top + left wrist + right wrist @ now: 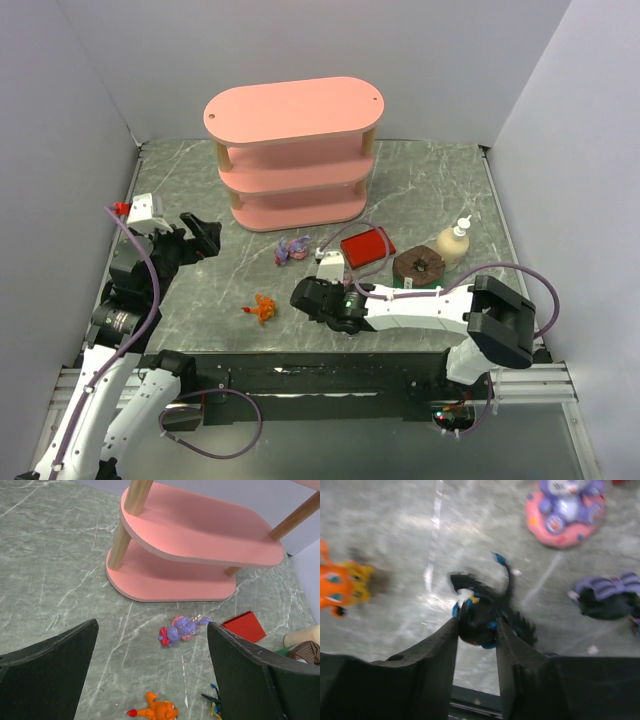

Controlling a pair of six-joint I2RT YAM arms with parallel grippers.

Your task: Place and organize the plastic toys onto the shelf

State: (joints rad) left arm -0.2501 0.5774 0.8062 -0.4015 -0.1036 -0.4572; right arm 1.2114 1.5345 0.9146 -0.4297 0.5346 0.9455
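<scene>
Grey-green marbled bench [200, 290] walled in white: the pink shelf [293, 155] stands at the far side, with the lilac-pink figurines [292, 250] and the orange figurine [262, 308] lying on the bench in front of it, beside a red box [368, 246]. The right wrist view shows the black spiky figurine [480, 617], blurred and clenched between the right jaws at bench level; overhead, that arm hides it. The left wrist view shows the left jaws released and spread wide, framing the lilac-pink figurines and the shelf's lower boards.
</scene>
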